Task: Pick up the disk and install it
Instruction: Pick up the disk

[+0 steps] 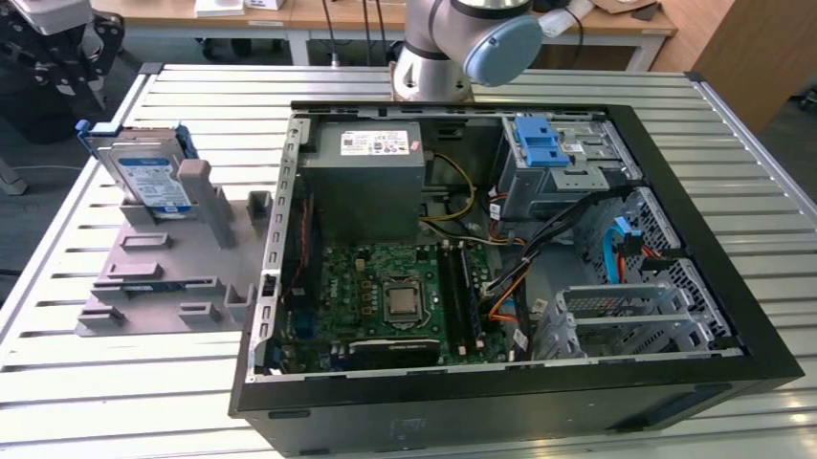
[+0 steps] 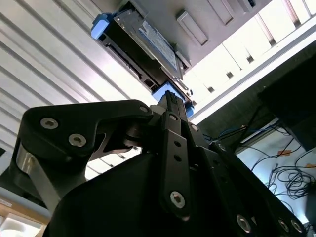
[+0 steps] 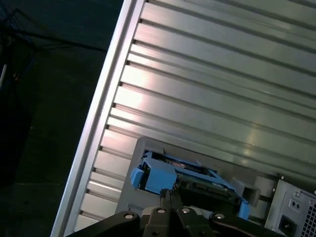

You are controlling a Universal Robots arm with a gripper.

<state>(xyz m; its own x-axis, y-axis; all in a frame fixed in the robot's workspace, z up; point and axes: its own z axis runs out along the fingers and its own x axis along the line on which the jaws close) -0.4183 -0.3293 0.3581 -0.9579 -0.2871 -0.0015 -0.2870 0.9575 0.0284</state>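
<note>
The disk stood on edge in the grey holder on the slatted bench, to the exterior view's left of the open computer case; in both wrist views the claw, fingertips pressed together and empty, hung above the disk, apart from it.
</note>
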